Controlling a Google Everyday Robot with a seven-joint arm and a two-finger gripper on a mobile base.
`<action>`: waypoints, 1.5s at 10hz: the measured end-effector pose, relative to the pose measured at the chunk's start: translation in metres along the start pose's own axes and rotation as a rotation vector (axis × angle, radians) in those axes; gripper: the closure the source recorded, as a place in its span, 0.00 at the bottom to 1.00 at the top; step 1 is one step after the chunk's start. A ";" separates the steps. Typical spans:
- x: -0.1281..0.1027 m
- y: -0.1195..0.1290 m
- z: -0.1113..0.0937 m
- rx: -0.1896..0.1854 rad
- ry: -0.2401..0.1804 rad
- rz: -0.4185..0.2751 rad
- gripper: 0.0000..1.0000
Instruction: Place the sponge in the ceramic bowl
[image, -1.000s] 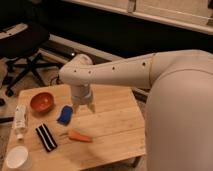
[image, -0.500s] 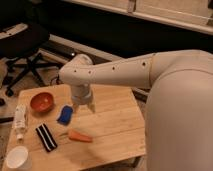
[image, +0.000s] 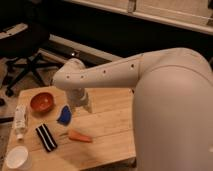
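Bending down, the arm holds its tool beside the sponge.

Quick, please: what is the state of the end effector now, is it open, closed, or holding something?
End effector: well above the table, beside the sponge; open or closed cannot be told.

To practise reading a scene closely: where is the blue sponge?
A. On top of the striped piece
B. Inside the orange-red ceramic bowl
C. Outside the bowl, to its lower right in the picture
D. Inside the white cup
C: the blue sponge is clear of the orange-red ceramic bowl, just picture-left of the gripper, which hangs well above the wooden table.
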 end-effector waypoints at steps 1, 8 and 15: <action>0.000 0.011 0.009 0.015 0.001 0.012 0.35; -0.006 0.065 0.038 0.037 -0.011 0.050 0.35; -0.019 0.108 0.051 -0.076 -0.046 0.015 0.35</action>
